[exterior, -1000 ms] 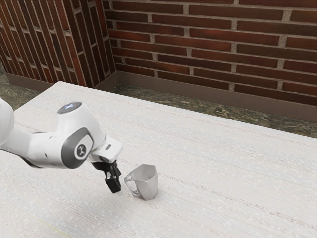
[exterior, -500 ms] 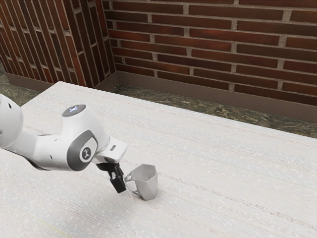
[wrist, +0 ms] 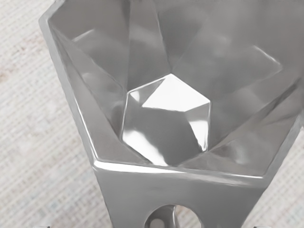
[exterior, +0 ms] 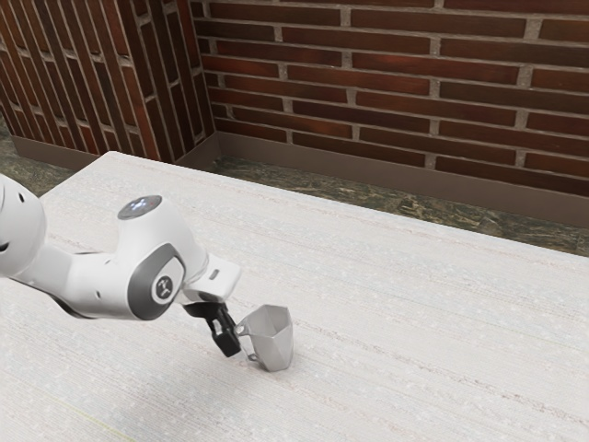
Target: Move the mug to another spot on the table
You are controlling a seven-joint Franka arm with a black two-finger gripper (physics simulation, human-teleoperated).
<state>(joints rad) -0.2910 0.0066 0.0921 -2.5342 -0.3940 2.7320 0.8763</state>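
The pincer (exterior: 230, 339) sits low over the bench (exterior: 414, 295), right at the mug's handle (exterior: 243, 331). Whether it is open or already clamped there I cannot tell, since the dark tip and the handle overlap in the exterior view.

The mug (exterior: 269, 337) stands upright on the bench in the near part, toward the exterior view's left, with its handle turned to the arm. In the wrist view the mug (wrist: 166, 114) lies straight under the hand, and the handle (wrist: 166, 199) with its hole is nearest the camera.

The mug is grey and faceted with a hard sheen. It looks stiff and probably light, and the smooth faces are likely slippery. The handle seems the natural hold, since it is a flat tab thin enough to pinch. A hold that far off-centre could let the cup tip or swing when lifted, so a firm squeeze and a slow, low carry would suit.

The mug is empty, and its pale bottom facet shows bare.
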